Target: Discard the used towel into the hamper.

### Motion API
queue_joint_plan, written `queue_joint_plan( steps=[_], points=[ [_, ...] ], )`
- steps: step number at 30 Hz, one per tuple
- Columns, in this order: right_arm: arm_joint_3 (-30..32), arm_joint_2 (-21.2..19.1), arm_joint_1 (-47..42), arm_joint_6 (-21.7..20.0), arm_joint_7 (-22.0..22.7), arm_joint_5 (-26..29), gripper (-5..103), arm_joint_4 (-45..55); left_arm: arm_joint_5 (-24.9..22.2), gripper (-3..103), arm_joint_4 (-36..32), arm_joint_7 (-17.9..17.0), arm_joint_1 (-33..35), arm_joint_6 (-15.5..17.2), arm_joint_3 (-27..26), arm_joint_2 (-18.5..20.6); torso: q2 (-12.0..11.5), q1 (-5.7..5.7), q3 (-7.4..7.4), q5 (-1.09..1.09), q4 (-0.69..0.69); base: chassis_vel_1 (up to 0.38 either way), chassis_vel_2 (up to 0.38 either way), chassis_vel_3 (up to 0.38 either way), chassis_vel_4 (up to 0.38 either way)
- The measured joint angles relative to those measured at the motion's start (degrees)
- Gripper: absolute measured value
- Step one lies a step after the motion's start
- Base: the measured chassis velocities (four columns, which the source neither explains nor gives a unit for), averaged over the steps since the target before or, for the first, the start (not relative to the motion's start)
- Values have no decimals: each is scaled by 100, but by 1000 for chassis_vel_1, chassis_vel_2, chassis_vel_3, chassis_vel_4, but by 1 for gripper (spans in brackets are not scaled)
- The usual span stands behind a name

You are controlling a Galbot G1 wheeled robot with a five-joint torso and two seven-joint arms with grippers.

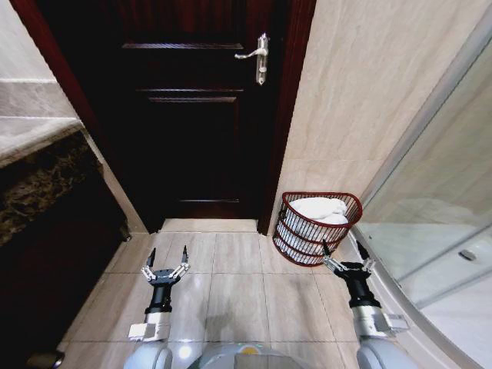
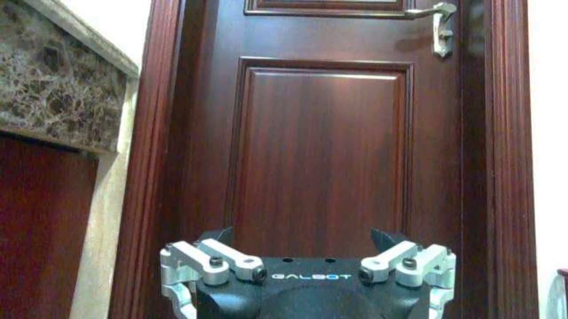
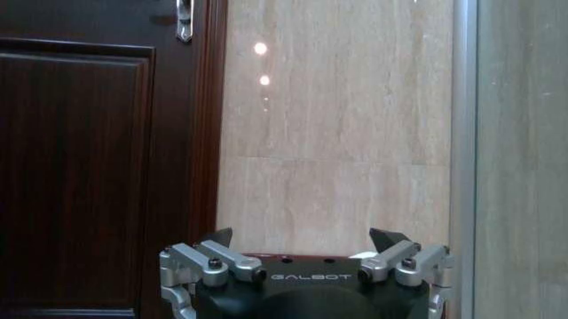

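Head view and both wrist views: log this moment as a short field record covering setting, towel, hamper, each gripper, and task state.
setting: bathroom with tiled floor, dark wooden door, shower enclosure on the robot's right
hamper: red-brown wire basket on the floor against the wall, right of the door
towel: white towel lying inside the hamper
left gripper: open, empty, over the floor facing the door
right gripper: open, empty, just in front of the hamper
task state: towel appears already in the hamper
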Motion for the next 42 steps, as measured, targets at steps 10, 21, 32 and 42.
queue_joint_plan(
  steps=[10, 21, 32, 42],
  points=[
    [46, -76, -81, 85, -13, 64, 100, -3, 41, 100, -33, -3, 45, -48, 13, -46, 0, 0, 0, 0, 0, -64, -62, 57, 60],
    [55, -76, -115, 155, -38, 93, 100, -62, 41, 100, -40, -8, 95, -91, 12, -50, 0, 0, 0, 0, 1, -50, -57, 58, 49],
    [49, -73, -114, 250, -77, 90, 100, -112, 3, 100, -40, -30, 70, -96, 29, -53, 0, 0, 0, 0, 0, -54, -62, 59, 59],
    [38, -32, -49, 327, -126, 130, 100, -160, -42, 100, -70, -32, 80, -16, 35, -32, 0, 0, 0, 0, 0, -12, -9, 12, 10]
  ],
)
